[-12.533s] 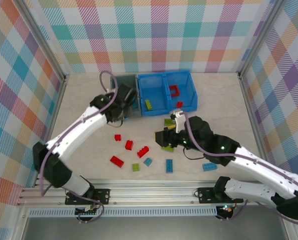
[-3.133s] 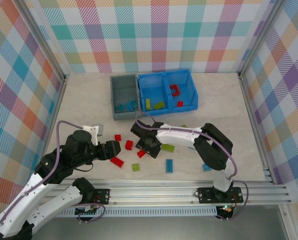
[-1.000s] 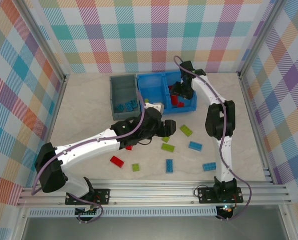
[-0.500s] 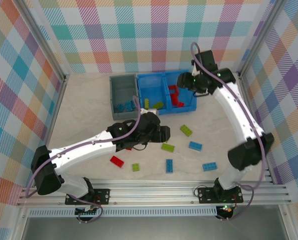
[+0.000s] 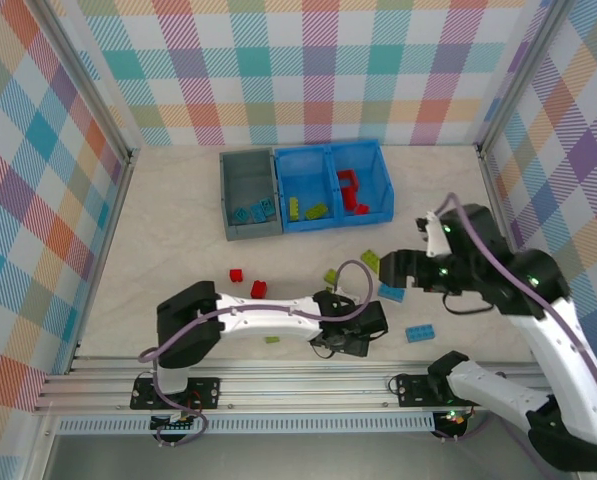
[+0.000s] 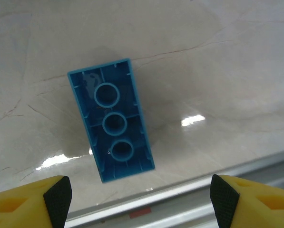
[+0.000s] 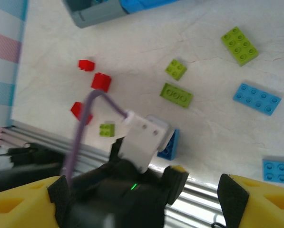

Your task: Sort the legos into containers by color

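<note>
**Blue brick (image 6: 112, 126) lies upside down before the released left hand (image 6: 141, 195)**

In the left wrist view the brick rests on the pale marbled desk (image 6: 218, 71). Its hollow underside and three round tubes face up, and it is turned slightly off square. A metal rail (image 6: 180, 204) runs along the desk's near edge just beside it. The left hand's yellow fingertips (image 6: 56, 194) stand wide apart at the bottom corners, short of the brick and not touching it, so nothing is grasped.

From above, the left arm (image 5: 258, 318) lies low along the near edge, with its hand over that brick. The right hand (image 5: 394, 268) hovers over the desk's right side, near a lime green brick (image 5: 370, 261) and a light blue brick (image 5: 389, 292). In its own wrist view its yellow fingers (image 7: 25, 202) are spread wide and hold nothing.

The dark grey bin (image 5: 246, 180) sits at the far middle of the desk, with the blue bin (image 5: 328, 223) just beside it on the right. Light blue bricks (image 5: 255, 211) lie in the grey bin. Lime green bricks (image 5: 308, 210) lie in the blue bin's left compartment and red pieces (image 5: 353, 190) in its right.

Loose on the desk are three red bricks (image 5: 259, 289), a small lime green piece (image 5: 271, 339), another lime green one (image 5: 330, 277) and a second light blue one (image 5: 418, 333) near the front right.
</note>
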Available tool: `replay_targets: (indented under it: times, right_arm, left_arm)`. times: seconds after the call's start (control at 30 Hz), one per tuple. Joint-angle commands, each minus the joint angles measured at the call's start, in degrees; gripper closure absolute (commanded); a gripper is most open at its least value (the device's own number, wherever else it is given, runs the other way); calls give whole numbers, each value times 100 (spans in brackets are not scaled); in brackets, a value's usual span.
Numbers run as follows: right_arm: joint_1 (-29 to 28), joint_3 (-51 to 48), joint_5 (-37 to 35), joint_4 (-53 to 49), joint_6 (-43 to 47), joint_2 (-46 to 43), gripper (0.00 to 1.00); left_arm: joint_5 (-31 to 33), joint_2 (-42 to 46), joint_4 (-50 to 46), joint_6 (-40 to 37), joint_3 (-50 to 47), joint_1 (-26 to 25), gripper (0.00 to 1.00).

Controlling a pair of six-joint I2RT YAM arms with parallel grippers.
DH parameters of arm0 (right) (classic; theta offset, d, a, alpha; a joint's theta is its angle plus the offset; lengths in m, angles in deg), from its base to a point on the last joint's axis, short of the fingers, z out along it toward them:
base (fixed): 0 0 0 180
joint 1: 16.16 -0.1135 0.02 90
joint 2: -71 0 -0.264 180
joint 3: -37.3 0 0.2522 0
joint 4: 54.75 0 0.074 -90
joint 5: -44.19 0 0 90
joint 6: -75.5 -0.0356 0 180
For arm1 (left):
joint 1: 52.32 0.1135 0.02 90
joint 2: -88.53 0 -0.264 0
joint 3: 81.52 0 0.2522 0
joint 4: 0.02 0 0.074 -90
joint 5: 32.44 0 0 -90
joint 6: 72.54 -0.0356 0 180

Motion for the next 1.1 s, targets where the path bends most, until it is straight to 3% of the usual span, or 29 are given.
replay_targets:
  times: [0.0, 0.2, 0.33, 0.47, 0.63, 0.8, 0.93, 1.07]
  right_arm:
    - [0, 41, 213, -389, -242, -43, 17]
    - [-3, -158, 257, -339, -349, -233, 18]
    - [0, -254, 314, -265, -342, -249, 19]
    - [0, -207, 496, -183, -257, -247, 20]
    - [-2, 64, 1043, 194, -81, -232, 20]
    - [-100, 182, 1571, 777, 131, 156, 23]
    - [-1327, 12, 639, 1430, 251, 839, 24]
    - [-2123, -374, -2, 2749, 305, 1353, 24]
  left_arm:
    - [72, -253, -380, 247, 181, -9, 22]
    - [363, -593, -244, 40, 307, 63, 35]
    - [463, -715, -106, -89, 401, 112, 56]
    - [757, -544, -273, -125, 442, 109, 63]
    - [1073, 270, -724, -132, 284, 307, 63]
    - [971, 1501, -1019, -665, 3, 1336, 63]
    - [685, 1782, -1159, -1611, 223, 2702, 63]
    - [315, 1172, -1098, -2458, 956, 3988, 64]
